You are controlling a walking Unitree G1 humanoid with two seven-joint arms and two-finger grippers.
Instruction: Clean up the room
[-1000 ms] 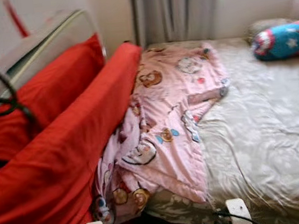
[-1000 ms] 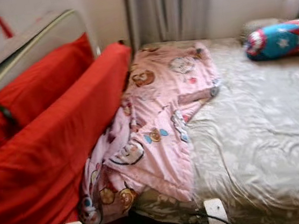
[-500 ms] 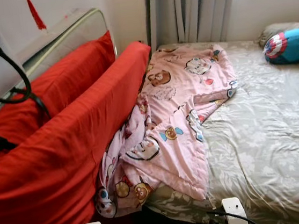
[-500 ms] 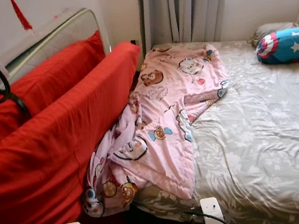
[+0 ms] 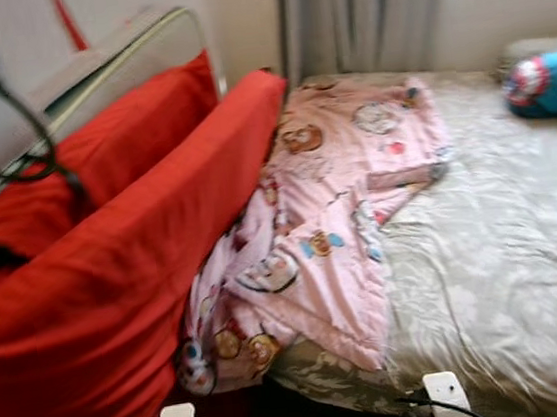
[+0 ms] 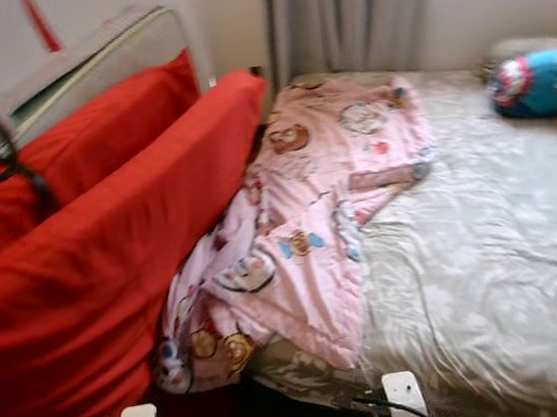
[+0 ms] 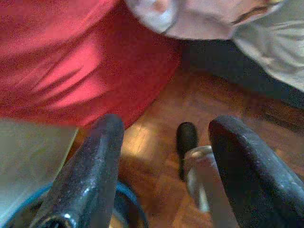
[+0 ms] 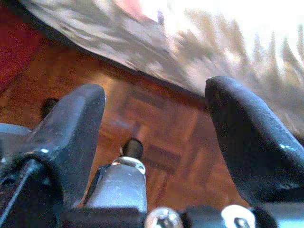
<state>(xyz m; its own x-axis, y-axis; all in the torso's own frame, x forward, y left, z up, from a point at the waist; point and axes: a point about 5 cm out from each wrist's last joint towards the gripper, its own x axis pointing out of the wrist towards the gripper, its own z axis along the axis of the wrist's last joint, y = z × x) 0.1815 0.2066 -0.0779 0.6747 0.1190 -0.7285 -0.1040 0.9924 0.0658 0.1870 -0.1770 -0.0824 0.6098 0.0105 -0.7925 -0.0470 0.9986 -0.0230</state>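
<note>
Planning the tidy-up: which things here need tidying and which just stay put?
To tidy:
pink blanket, crumpled and hanging off the bed's edge
blue pillow

Stays put:
bed
red cushions
curtain
wooden floor

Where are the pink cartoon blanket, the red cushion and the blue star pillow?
pink cartoon blanket [image 5: 343, 196], left eye view, its middle.
red cushion [image 5: 115, 277], left eye view, its front face.
blue star pillow [image 6: 544, 84], right eye view, its centre.
</note>
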